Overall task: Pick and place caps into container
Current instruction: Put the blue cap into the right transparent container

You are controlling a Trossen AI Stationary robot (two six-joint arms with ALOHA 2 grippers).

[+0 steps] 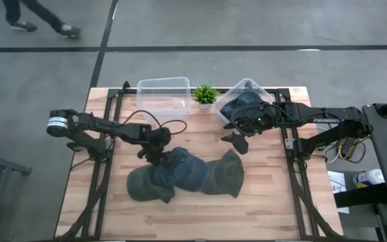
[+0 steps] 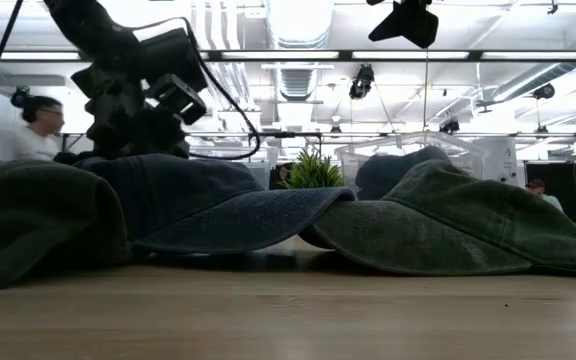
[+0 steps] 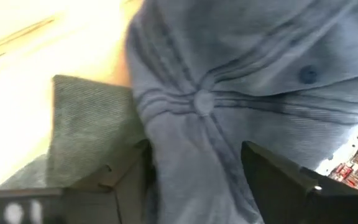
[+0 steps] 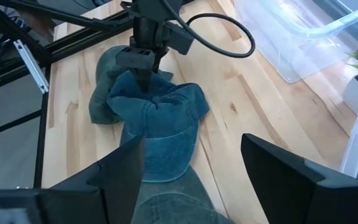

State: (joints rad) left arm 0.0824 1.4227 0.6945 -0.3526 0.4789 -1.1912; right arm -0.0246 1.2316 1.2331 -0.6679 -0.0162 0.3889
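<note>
A slate-blue cap (image 1: 187, 169) lies mid-table, overlapping an olive cap (image 1: 143, 185) on its left and an olive cap (image 1: 226, 176) on its right. My left gripper (image 1: 155, 153) stands over the blue cap's left part, open, with the crown (image 3: 229, 93) bulging between its fingers. My right gripper (image 1: 237, 142) hovers open above bare table, between the caps and the right-hand clear container (image 1: 250, 86). That container is tilted and holds another blue cap (image 1: 242, 104). My left gripper comes down from above onto the blue cap's crown, near its top button (image 3: 202, 102). Its open fingers (image 3: 126, 180) stand on either side of a raised bulge of cloth (image 4: 138, 93) that fills the gap. The cap lies on the table and on the left olive cap (image 3: 86, 124).
An empty clear container (image 1: 163, 91) stands at the far edge, with a small potted plant (image 1: 205, 94) between it and the right-hand container. Dark frame rails (image 1: 103, 168) run down both sides of the table. People show on the floor and in the room beyond.
</note>
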